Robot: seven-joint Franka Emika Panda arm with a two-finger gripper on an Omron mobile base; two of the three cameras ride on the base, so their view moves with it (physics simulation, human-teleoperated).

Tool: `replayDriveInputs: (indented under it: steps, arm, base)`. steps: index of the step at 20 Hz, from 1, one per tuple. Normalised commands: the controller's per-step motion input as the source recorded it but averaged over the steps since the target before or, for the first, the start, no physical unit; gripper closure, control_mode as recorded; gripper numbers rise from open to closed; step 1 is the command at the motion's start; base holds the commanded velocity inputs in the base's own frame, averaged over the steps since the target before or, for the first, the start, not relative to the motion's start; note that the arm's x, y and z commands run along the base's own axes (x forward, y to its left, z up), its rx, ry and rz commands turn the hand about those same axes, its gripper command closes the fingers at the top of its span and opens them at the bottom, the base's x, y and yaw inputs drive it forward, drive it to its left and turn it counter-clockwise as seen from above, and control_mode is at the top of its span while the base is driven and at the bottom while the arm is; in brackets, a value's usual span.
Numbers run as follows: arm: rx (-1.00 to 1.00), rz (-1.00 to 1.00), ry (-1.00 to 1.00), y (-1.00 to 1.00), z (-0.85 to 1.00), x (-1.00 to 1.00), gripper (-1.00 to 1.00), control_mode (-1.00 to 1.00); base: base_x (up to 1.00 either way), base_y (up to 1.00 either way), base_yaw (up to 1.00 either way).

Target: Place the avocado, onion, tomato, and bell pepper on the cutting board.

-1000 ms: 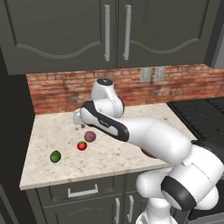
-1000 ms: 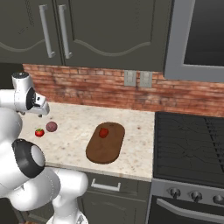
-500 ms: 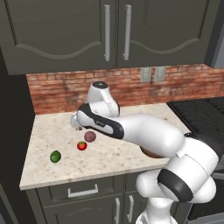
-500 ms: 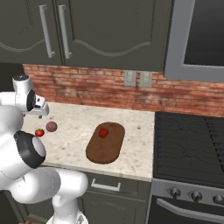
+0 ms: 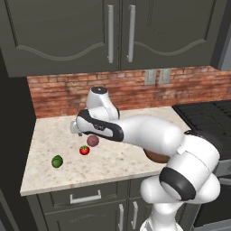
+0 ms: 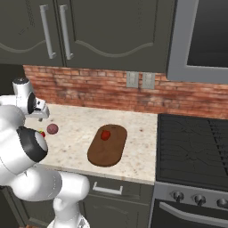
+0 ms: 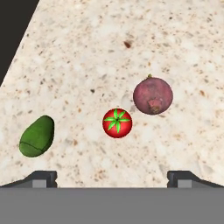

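The two-finger gripper (image 7: 112, 177) hangs wide open and empty above the speckled beige counter (image 7: 109, 48). The bright-red tomato with a green leafy top (image 7: 117, 123) sits just beside the dull purple onion (image 7: 152, 96); a descent could nudge the onion and set it rolling. The dark-green avocado (image 7: 36, 136) lies apart; the darker-red bell pepper (image 6: 105, 135) rests on the dark-brown wooden cutting board (image 6: 107, 148).

A speckled beige stone bench (image 5: 113, 162) runs beneath dark cabinet doors (image 5: 81, 36) with long metal handles (image 5: 110, 34), backed by a red brick wall (image 6: 89, 91) bearing two outlets (image 6: 138, 80); a black stove (image 6: 196, 151) stands alongside.
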Motion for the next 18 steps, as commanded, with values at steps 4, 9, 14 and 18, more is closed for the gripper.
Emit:
replayDriveInputs:
  steps: [4, 9, 14, 18]
  arm:
    - [0.00, 0.01, 0.00, 0.00, -0.09, 0.13, -1.00, -1.00]
    - [0.00, 0.01, 0.00, 0.00, -0.11, 0.11, -1.00, -1.00]
    - [0.00, 0.01, 0.00, 0.00, -0.15, 0.10, -1.00, -1.00]
    - [0.00, 0.01, 0.00, 0.00, -0.17, 0.13, -1.00, -1.00]
  base:
    - [0.00, 0.00, 0.00]
    - [0.00, 0.00, 0.00]
    - [0.00, 0.00, 0.00]
    - [0.00, 0.00, 0.00]
